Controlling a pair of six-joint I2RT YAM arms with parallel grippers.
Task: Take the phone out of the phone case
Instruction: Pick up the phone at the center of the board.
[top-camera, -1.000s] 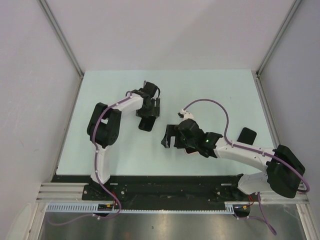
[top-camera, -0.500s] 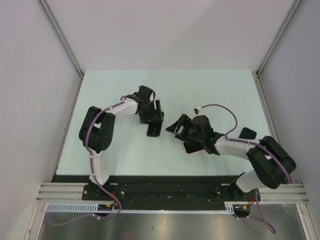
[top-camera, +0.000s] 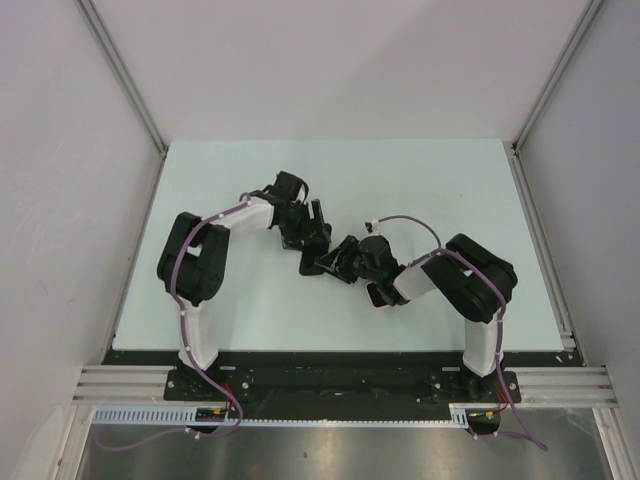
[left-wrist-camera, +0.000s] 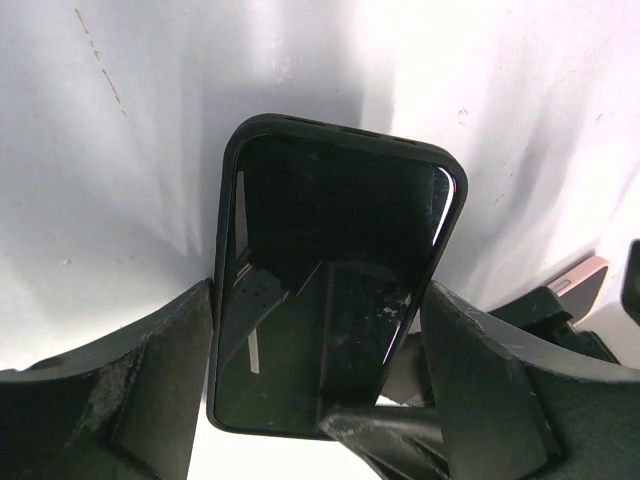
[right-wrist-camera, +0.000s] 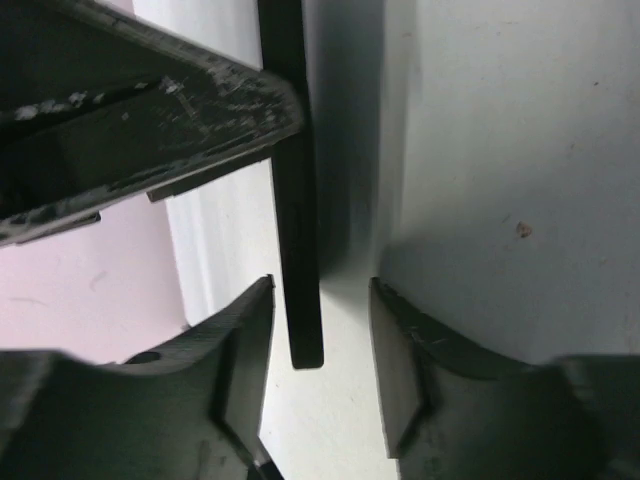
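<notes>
The phone (left-wrist-camera: 330, 230), dark screen up, sits inside its black phone case (left-wrist-camera: 300, 125) on the table. My left gripper (left-wrist-camera: 318, 295) is shut across the case's width, one finger on each long side. From above, the left gripper (top-camera: 308, 232) is over the far end of the case (top-camera: 312, 258). My right gripper (top-camera: 335, 260) comes at the case's near end. In the right wrist view the case (right-wrist-camera: 298, 200) shows edge-on between the open jaws of my right gripper (right-wrist-camera: 320, 320), close to the left pad, with a gap to the right pad.
A pink flat object (top-camera: 378, 296) lies on the table under my right wrist; the left wrist camera catches its edge (left-wrist-camera: 578, 280). One left finger (right-wrist-camera: 150, 110) crosses the top of the right wrist view. The right arm's elbow (top-camera: 480, 275) is folded over the table's right side.
My right arm has swung left, bringing its gripper round the case's near end with the jaws narrowing. The left gripper turned and shifted the case slightly to the right, then held still.
</notes>
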